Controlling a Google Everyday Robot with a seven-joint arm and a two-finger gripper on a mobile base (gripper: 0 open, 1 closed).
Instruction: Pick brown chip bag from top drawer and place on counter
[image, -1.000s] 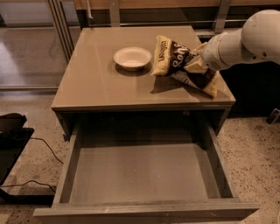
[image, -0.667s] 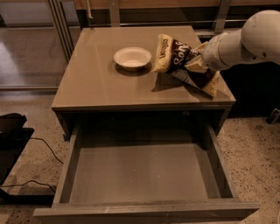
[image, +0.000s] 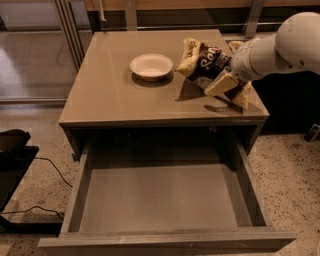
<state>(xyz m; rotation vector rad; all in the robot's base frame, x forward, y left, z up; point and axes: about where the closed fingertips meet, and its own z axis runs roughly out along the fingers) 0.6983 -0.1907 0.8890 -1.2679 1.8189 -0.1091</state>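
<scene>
One arm reaches from right, gripper (image: 223, 83) open at brown chip bag (image: 204, 62) over counter (image: 120, 100).

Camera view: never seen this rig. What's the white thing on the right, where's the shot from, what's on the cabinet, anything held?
The white shape on the right is the robot's single arm. Its end effector, a two-finger clamp, is over the right side of the counter, open at the brown chip bag. The bag is tilted, with its left end raised above its shadow. A white bowl sits on the counter left of the bag, apart from it. Below, the top drawer is pulled open, with nothing visible inside. There is only one camera, looking down from the drawer's front side; its mounting cannot be told.
</scene>
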